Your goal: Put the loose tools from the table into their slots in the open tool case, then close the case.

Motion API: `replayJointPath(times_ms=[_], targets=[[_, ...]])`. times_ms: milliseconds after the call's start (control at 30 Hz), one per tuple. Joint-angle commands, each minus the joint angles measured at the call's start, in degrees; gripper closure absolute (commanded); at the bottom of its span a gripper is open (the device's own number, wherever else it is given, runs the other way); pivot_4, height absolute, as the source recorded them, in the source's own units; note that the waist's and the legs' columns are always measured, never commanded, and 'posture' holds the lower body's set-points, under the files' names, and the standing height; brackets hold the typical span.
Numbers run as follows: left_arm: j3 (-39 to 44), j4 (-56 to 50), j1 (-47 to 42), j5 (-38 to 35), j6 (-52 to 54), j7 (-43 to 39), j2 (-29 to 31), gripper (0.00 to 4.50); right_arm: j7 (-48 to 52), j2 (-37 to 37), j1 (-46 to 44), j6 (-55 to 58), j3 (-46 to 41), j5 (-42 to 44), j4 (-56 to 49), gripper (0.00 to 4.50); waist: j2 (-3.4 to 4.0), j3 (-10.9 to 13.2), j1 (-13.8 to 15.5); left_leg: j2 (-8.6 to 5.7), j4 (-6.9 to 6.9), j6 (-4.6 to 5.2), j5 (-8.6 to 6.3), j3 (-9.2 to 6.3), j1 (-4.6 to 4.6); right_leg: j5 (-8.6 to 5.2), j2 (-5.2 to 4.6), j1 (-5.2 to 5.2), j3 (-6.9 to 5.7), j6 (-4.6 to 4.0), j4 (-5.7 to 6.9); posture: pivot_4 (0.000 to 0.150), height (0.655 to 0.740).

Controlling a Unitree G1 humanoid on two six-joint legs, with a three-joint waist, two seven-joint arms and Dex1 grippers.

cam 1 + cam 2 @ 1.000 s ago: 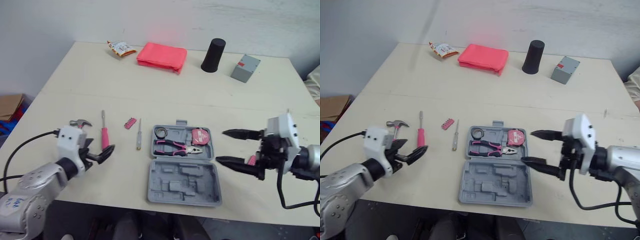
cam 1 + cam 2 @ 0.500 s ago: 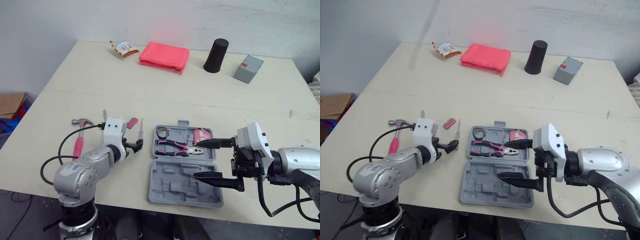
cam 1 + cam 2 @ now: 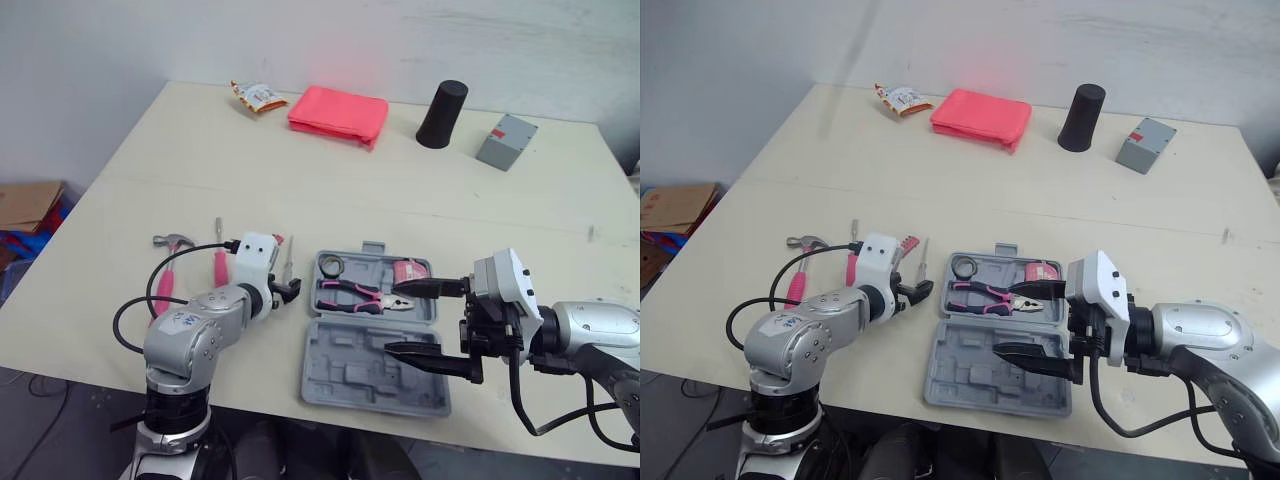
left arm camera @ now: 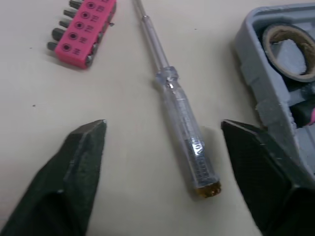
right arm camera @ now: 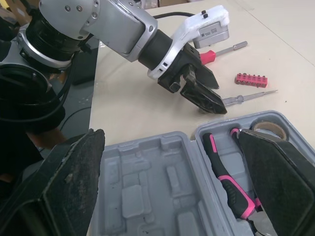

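Left tool (image 4: pixel 162 123) gapes over one clear screwdriver (image 4: pixel 184 115), right tool (image 3: pixel 393 319) gapes over one case (image 3: pixel 370 375)

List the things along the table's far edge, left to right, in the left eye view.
Snack packet → pink pouch → black cylinder → grey box.
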Motion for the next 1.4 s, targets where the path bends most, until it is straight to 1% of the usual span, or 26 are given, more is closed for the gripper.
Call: replayJointPath(times_ms=[33, 167, 367, 467, 567, 600, 700, 833, 900, 967, 1067, 1167, 1300, 1400], targets=[[-0.53, 2.13, 1.06, 0.59, 1.36, -0.91, -1.49, 2.67, -0.39, 0.08, -0.35, -0.91, -0.69, 0.64, -1.4, 0.0, 0.0, 0.0, 0.06, 0.0, 0.0, 0.0, 0.0, 0.0, -0.01, 0.0, 0.0, 0.0, 0.0, 0.0, -0.02, 0.15, 0.7348], [0.93, 2.04, 1.16, 1.46, 1.73, -0.95, -2.24, 4.44, -0.53, -0.03, -1.17, -0.88, -0.88, 0.94, -0.92, 0.0, 0.0, 0.0, 0.04, 0.0, 0.01, 0.0, 0.0, 0.0, -0.01, 0.0, -0.02, 0.01, 0.0, 0.0, -0.02, 0.15, 0.7348], [2.48, -0.01, 1.12, 2.2, 3.4, -1.37, -1.96, 4.48, -0.33, -0.23, -1.66, -1.4, -1.26, 0.3, 0.3, 0.0, 0.0, 0.0, -0.01, 0.0, -0.01, 0.0, 0.0, 0.0, -0.01, 0.0, -0.01, 0.0, -0.01, 0.0, -0.02, 0.15, 0.7348], [2.67, -2.73, 1.33, 1.16, 3.56, -4.23, 1.34, 4.48, -0.73, -0.13, -3.02, -1.27, -1.17, 0.3, 1.26, 0.0, 0.0, 0.0, -0.29, 0.0, -0.03, -0.01, 0.0, 0.01, -0.02, 0.0, 0.0, -0.04, 0.0, 0.0, -0.01, 0.15, 0.7348], [0.94, -7.7, 2.77, -2.3, 0.4, -11.8, 9.02, 4.48, -0.86, -0.01, -4.03, -0.98, -0.9, 0.42, 1.83, 0.0, 0.0, 0.01, -0.5, 0.03, -0.11, -0.06, 0.03, 0.04, -0.02, -0.01, 0.01, -0.1, 0.0, -0.02, 0.0, 0.15, 0.7348], [0.76, -10.0, 2.97, -4.6, -0.81, -15.96, 12.64, 4.48, -0.76, -0.03, -4.25, -0.96, -0.77, 0.43, 2.01, 0.0, 0.0, 0.02, -0.51, 0.04, -0.14, -0.09, 0.03, 0.05, -0.02, -0.02, 0.02, -0.14, 0.0, -0.05, 0.01, 0.15, 0.7348], [1.98, -13.0, 2.87, -8.79, -3.51, -23.93, 20.46, 4.48, -0.48, -0.24, -4.78, -0.9, -0.47, 0.42, 2.42, 0.0, 0.01, 0.02, -0.32, 0.09, -0.18, -0.17, 0.02, 0.05, -0.08, -0.07, 0.04, -0.22, -0.04, -0.13, 0.03, 0.15, 0.7348], [0.59, -13.46, 0.52, -14.22, -8.25, -37.46, 32.96, 4.48, 2.17, -2.92, -3.99, 1.72, -0.89, 2.72, 2.38, 0.0, -0.06, 0.07, -0.14, 0.1, -0.2, -0.17, 0.01, 0.03, -0.13, -0.06, 0.04, -0.22, -0.06, -0.19, -0.07, 0.15, 0.7348], [-0.6, -12.72, -1.26, -15.93, -9.56, -41.32, 36.56, 4.48, 2.43, -3.58, -3.73, 2.34, -1.35, 3.22, 2.65, 0.0, -0.06, 0.07, -0.12, 0.1, -0.22, -0.17, -0.01, 0.05, -0.1, -0.05, 0.0, -0.19, -0.08, -0.21, -0.12, 0.15, 0.7348], [-4.19, -11.13, -4.99, -17.63, -10.27, -46.51, 39.74, 4.48, 3.9, -4.69, -2.2, 2.66, -1.88, 2.97, 2.76, 0.0, -0.06, 0.07, -0.01, 0.08, -0.21, -0.12, -0.03, 0.05, -0.11, -0.05, -0.04, -0.16, -0.09, -0.21, -0.13, 0.15, 0.7348], [-10.08, -8.64, -10.66, -19.04, -10.48, -52.24, 42.16, 4.48, 5.09, -5.73, 0.65, 2.19, -2.34, 2.05, 2.27, 0.0, -0.06, 0.07, -0.04, 0.08, -0.25, -0.1, -0.06, 0.05, -0.14, -0.05, -0.05, -0.15, -0.09, -0.21, -0.23, 0.15, 0.7348], [-17.48, -5.08, -17.22, -17.62, -10.85, -56.18, 42.7, 4.48, 4.72, -5.75, 3.28, 1.9, -3.02, 1.65, 1.28, 0.0, -0.06, 0.07, -0.04, 0.09, -0.24, -0.1, -0.07, 0.05, -0.19, -0.06, 0.0, -0.22, -0.08, -0.21, -0.22, 0.15, 0.7348], [-26.09, 0.01, -23.86, -13.62, -13.16, -58.42, 40.79, 4.48, 3.54, -5.58, 5.52, 1.36, -4.15, 0.71, 0.41, 0.0, -0.05, 0.08, -0.32, 0.09, -0.21, -0.1, -0.06, 0.07, -0.22, -0.06, 0.03, -0.25, -0.04, -0.2, -0.22, 0.15, 0.7348], [-30.35, 2.23, -26.33, -11.47, -15.23, -60.34, 39.48, 4.48, 3.12, -5.48, 6.58, 1.08, -4.77, 0.0, 0.03, 0.0, -0.05, 0.08, -0.27, 0.1, -0.18, -0.09, -0.06, 0.08, -0.23, -0.07, 0.04, -0.28, -0.03, -0.19, -0.17, 0.15, 0.7348]])
